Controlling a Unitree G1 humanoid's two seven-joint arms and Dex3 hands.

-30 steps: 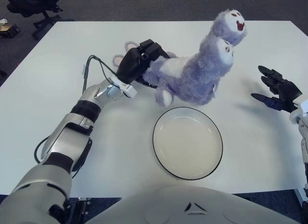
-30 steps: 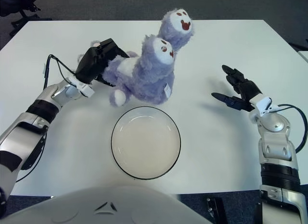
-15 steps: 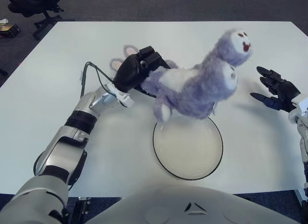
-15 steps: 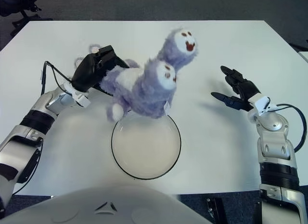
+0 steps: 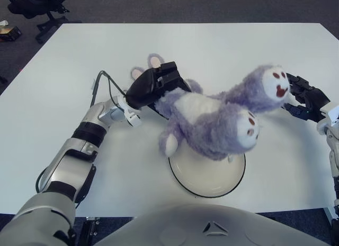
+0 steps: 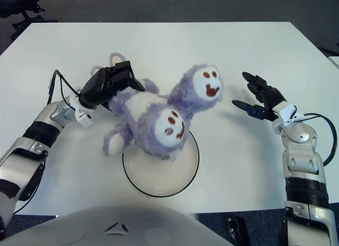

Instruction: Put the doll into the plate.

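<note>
One soft, floppy doll [image 6: 159, 119] over plate [image 6: 185, 174]; your left hand [image 6: 108, 82] clamps its head — hold near body. Right hand [image 6: 259, 100] spread, idle.

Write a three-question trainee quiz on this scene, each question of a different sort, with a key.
1. True or false: the right hand grips the doll.
2. Which hand holds the doll? A) left hand B) right hand C) neither
3. Fill in: the doll hangs over the ____ on the table.

Key: 1 false, it shows open to the doll's right. 2 A. 3 plate.
</note>
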